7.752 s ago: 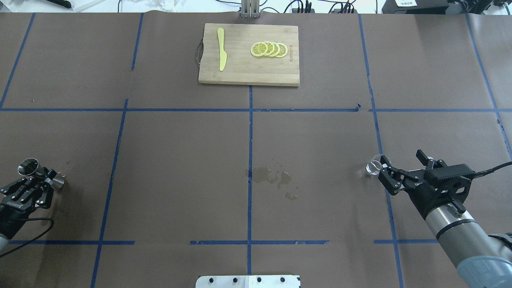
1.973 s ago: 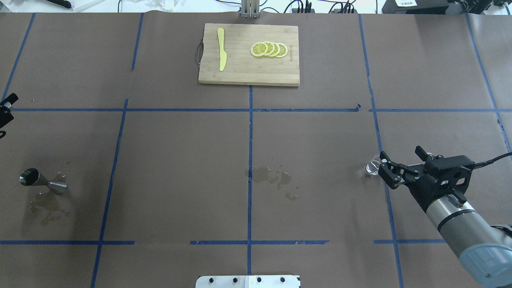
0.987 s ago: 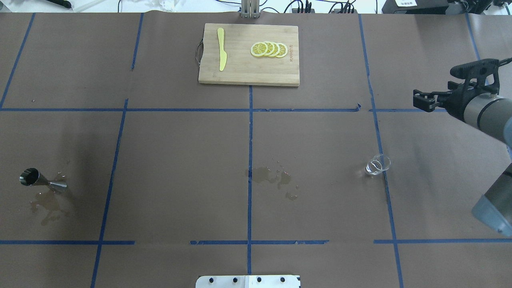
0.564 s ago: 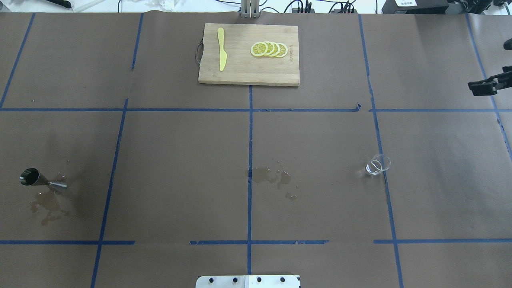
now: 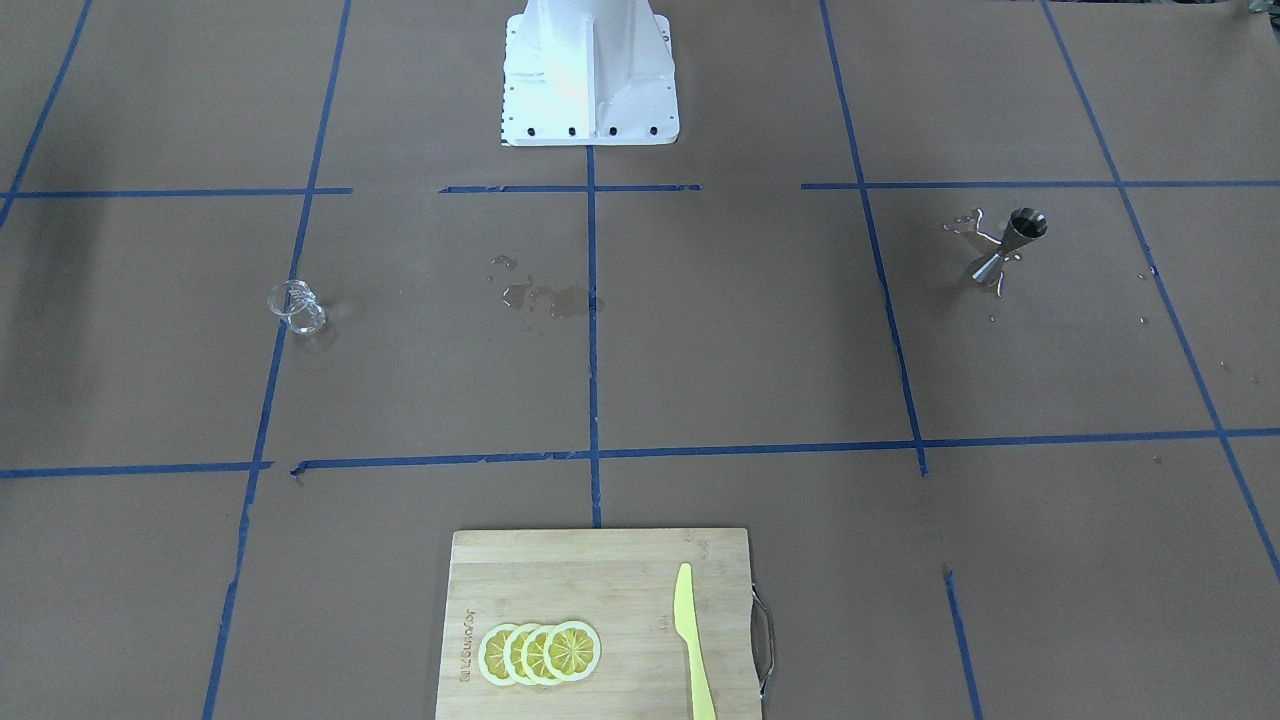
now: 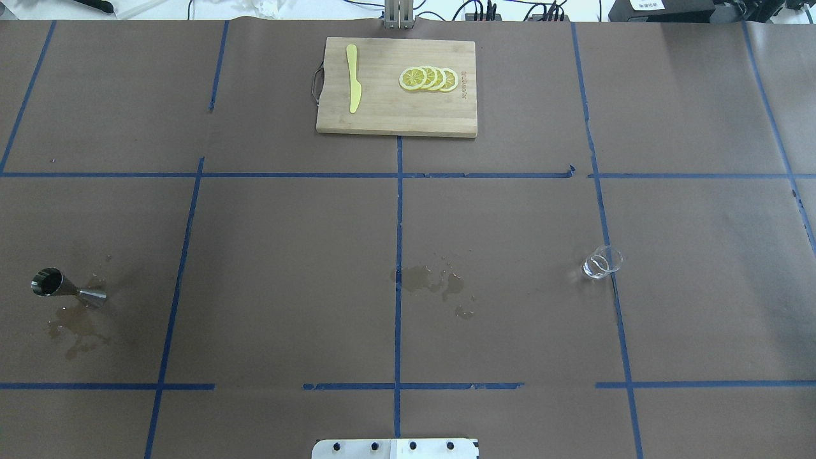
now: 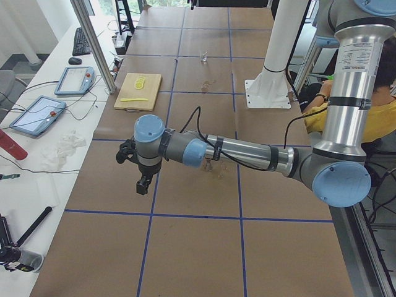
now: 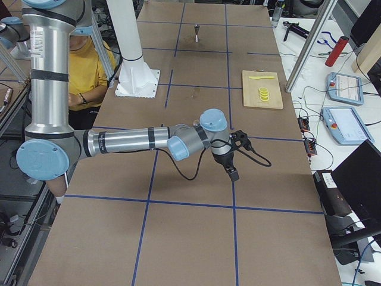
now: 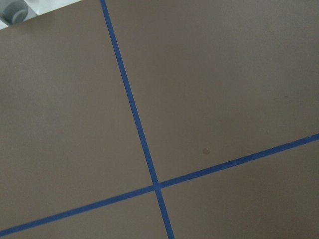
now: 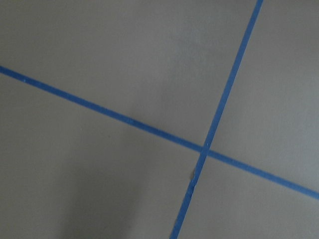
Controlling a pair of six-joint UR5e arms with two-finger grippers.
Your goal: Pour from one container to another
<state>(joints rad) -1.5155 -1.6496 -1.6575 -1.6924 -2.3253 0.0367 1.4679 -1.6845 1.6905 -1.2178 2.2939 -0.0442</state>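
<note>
The clear glass cup (image 6: pixel 602 262) (image 5: pixel 296 306) stands alone on the table's right half, on a blue tape line. The silver jigger (image 6: pixel 64 288) (image 5: pixel 1008 245) stands upright at the far left with a wet patch (image 6: pixel 73 325) beside it. Neither gripper is near them. My left gripper (image 7: pixel 142 184) hangs over bare paper past the table's left end, seen only in the exterior left view. My right gripper (image 8: pixel 233 173) hangs likewise past the right end, seen in the exterior right view. I cannot tell whether either is open or shut. Both wrist views show brown paper and tape.
A wooden cutting board (image 6: pixel 396 87) at the far centre carries a yellow knife (image 6: pixel 352 80) and lemon slices (image 6: pixel 428 78). A small spill (image 6: pixel 433 280) marks the table's middle. The white robot base (image 5: pixel 588 70) stands at the near edge. A person in yellow (image 8: pixel 83 65) sits behind the robot.
My right gripper let go of the glass cup, rose and swung out of the overhead view to the right. The left gripper had left the jigger earlier. A wet patch appeared by the jigger.
</note>
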